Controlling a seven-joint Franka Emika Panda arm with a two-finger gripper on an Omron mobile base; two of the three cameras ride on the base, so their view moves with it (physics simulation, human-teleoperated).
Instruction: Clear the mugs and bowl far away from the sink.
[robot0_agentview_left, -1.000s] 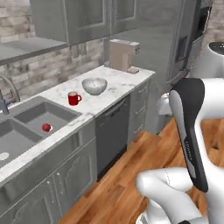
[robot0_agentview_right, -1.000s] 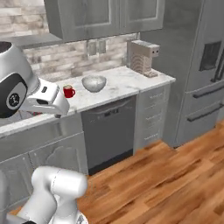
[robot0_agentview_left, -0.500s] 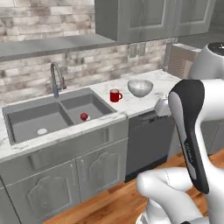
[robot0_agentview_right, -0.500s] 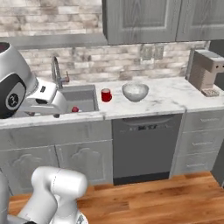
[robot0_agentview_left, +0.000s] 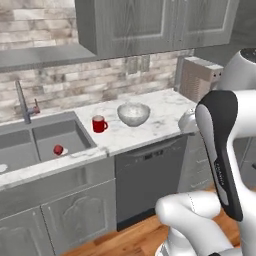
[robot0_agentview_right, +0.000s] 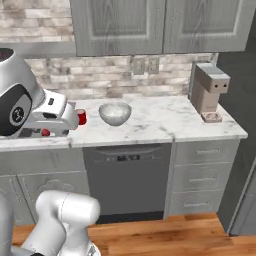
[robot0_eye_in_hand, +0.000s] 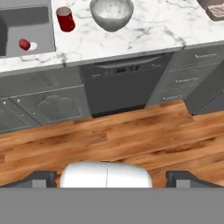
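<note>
The bright red mug (robot0_agentview_left: 99, 124) stands upright on the marble counter (robot0_agentview_left: 160, 120), just beside the sink's (robot0_agentview_left: 35, 145) right rim, while a small, round, darker red thing lies low inside the right basin — the mug is too close to the water for the task. The bowl (robot0_agentview_left: 133, 113) rests upright on the counter near the red mug, on the side away from the sink. The gripper (robot0_eye_in_hand: 111, 179) hangs well back over the wood floor, its finger tips spread wide with nothing between them — I judge the base needs to close in first.
</note>
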